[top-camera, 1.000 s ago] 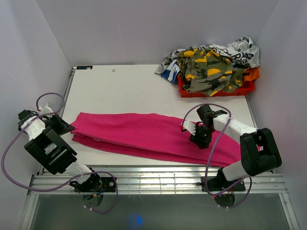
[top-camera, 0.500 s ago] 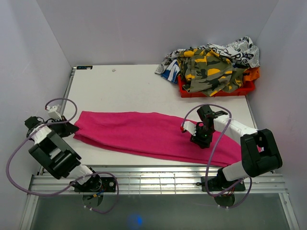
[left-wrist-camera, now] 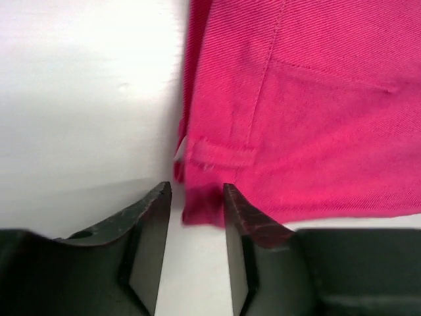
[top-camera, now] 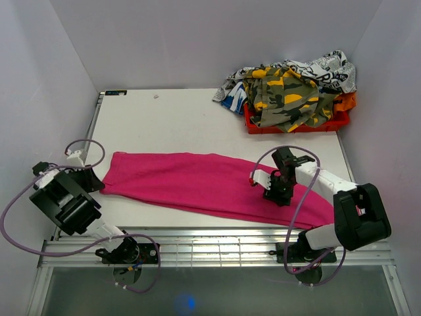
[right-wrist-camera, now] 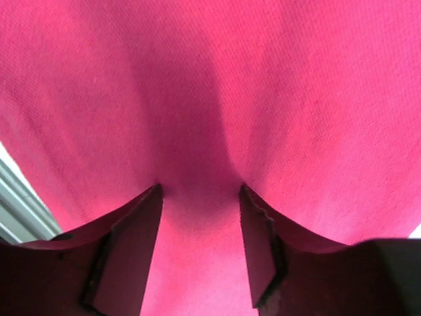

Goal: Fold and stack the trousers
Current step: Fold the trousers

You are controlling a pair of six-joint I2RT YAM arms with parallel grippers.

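The magenta trousers (top-camera: pixel 191 181) lie stretched flat across the near half of the table, from left to near right. My left gripper (top-camera: pixel 94 179) sits at their left end, low on the table. In the left wrist view its jaws (left-wrist-camera: pixel 196 191) stand apart, and the waistband corner with a belt loop (left-wrist-camera: pixel 210 158) lies loose at the fingertips, not pinched. My right gripper (top-camera: pixel 276 191) rests on the cloth right of the middle. In the right wrist view its jaws (right-wrist-camera: pixel 199 189) are open, the tips pressing down on the trousers (right-wrist-camera: pixel 210 79), which fill that view.
A red bin (top-camera: pixel 296 124) at the back right corner holds a heap of clothes, topped by a camouflage garment (top-camera: pixel 283 95). White walls close in the table (top-camera: pixel 171 118) on three sides. A metal rail (top-camera: pixel 210 247) runs along the near edge.
My left gripper has opened and let go of the waistband end, which now lies flat. The lower fold at that end has been pulled out. My right gripper opened slightly wider.
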